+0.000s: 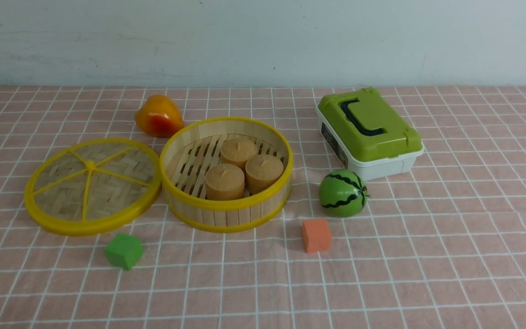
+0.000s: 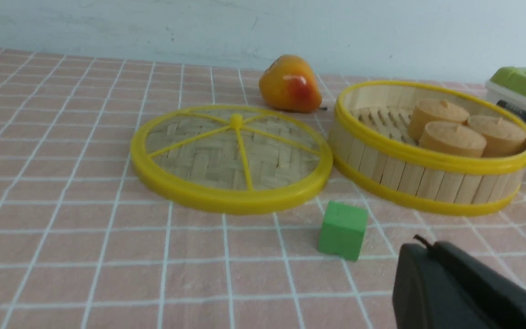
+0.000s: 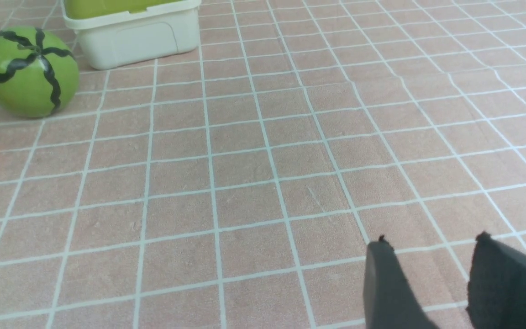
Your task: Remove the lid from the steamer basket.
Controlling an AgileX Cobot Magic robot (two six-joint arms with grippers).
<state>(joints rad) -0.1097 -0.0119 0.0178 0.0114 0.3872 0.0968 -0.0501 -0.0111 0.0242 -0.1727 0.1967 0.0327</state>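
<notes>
While the lid [image 1: 92,185] lies flat on the pink checked surface [image 1: 427,256], just beside the steamer basket [image 1: 226,208] on its left, rim close against rim, the basket stands open with three tan cakes [image 1: 224,180] inside. My right pincer [image 3: 432,237] hangs low over the surface, its jaws parted around nothing. Of my left pincer [image 2: 427,269] only one dark part shows, near a green cube [image 2: 342,230], so I cannot tell how it stands

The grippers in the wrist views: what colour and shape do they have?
Both are matte black. The right gripper shows two tapered fingers, each with a small nub at the tip. Of the left gripper only one rounded block shows. No markings are visible.
</notes>
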